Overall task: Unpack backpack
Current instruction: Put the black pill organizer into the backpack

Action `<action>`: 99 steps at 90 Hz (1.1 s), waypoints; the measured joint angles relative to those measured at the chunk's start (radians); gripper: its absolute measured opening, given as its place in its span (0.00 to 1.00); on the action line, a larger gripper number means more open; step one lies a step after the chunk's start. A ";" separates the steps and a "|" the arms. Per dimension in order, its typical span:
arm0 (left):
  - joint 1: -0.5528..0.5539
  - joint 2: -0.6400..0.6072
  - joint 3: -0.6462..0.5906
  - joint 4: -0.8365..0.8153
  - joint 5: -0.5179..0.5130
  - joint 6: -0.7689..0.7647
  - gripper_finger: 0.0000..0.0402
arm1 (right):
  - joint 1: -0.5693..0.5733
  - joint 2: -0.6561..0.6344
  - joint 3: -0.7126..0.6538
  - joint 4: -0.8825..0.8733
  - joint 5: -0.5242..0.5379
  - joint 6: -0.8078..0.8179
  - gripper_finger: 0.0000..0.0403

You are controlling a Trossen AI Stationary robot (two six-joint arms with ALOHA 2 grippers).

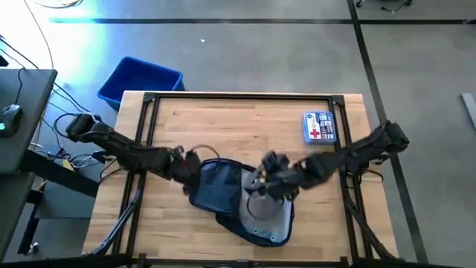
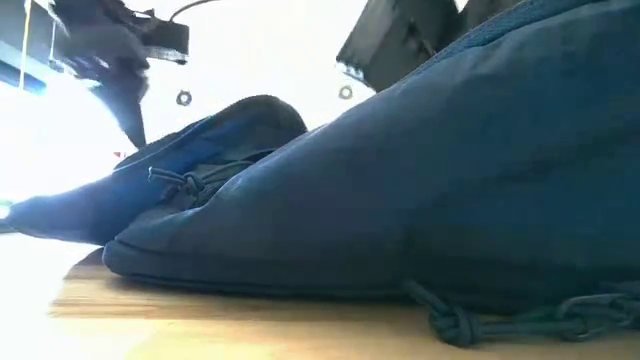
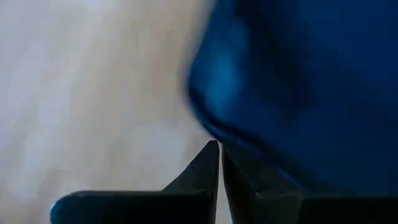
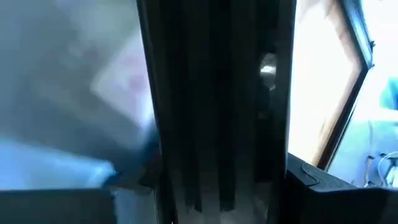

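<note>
The dark navy backpack (image 1: 223, 190) lies flat on the wooden table, and its pale grey inside (image 1: 266, 212) shows at the near end. In the low view the backpack (image 2: 420, 190) fills most of the picture. My left gripper (image 1: 190, 165) is at the backpack's far left edge, its fingertips (image 3: 214, 155) shut together against the navy fabric (image 3: 298, 81). My right gripper (image 1: 264, 179) hovers over the middle of the backpack, above the grey inside. Its wrist view shows a dark blurred bar up close, with the table's edge and the floor beyond at the right. My left gripper meets the backpack at the rim of its fabric (image 3: 208, 132), on the backpack's far left edge, the two fingertips closed on it. The fingers point steeply down. How many layers lie between them does not show.
A white and blue box with a red cross (image 1: 320, 126) lies at the table's far right. A bright blue bin (image 1: 140, 80) stands on the floor beyond the far left corner. A black frame (image 1: 238, 97) runs around the tabletop. Bare wood lies at the far middle.
</note>
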 joint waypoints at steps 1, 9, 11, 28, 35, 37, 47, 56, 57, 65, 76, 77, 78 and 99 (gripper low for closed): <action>-0.011 0.000 0.000 0.003 0.019 0.001 0.00 | 0.008 0.000 -0.008 0.013 0.007 0.008 0.39; -0.112 0.000 0.000 0.056 0.132 0.030 0.02 | 0.066 0.002 -0.073 0.100 0.071 0.070 0.39; -0.141 0.000 0.000 0.077 0.142 0.042 0.03 | 0.078 0.003 -0.088 0.117 0.087 0.076 0.39; -0.388 0.058 0.002 0.326 0.056 0.132 0.17 | 0.168 0.002 -0.171 0.252 0.144 0.157 0.39; -0.450 0.130 0.002 0.375 -0.078 0.176 0.24 | 0.203 0.003 -0.188 0.261 0.161 0.173 0.39; -0.462 0.156 0.002 0.382 -0.111 0.195 0.26 | 0.212 0.003 -0.190 0.267 0.174 0.177 0.39; -0.489 0.302 0.002 0.390 -0.198 0.303 0.34 | 0.240 0.003 -0.190 0.296 0.220 0.196 0.39; -0.483 0.433 0.002 0.385 -0.247 0.345 0.39 | 0.248 0.006 -0.190 0.325 0.223 0.208 0.39; -0.481 0.444 0.005 0.383 -0.265 0.345 0.39 | 0.248 0.006 -0.190 0.328 0.224 0.211 0.39; -0.479 0.524 0.050 0.306 -0.324 0.313 0.40 | 0.247 0.010 -0.190 0.324 0.208 0.229 0.39; -0.492 0.586 0.152 0.142 -0.404 0.271 0.39 | 0.248 0.010 -0.190 0.324 0.196 0.229 0.39; -0.493 0.588 0.161 0.126 -0.409 0.270 0.38 | 0.248 0.010 -0.190 0.325 0.198 0.229 0.39; -0.495 0.589 0.169 0.108 -0.415 0.269 0.38 | 0.248 0.010 -0.190 0.325 0.199 0.229 0.39; -0.467 0.596 0.216 0.021 -0.404 0.294 0.34 | 0.238 0.010 -0.189 0.334 0.206 0.263 0.39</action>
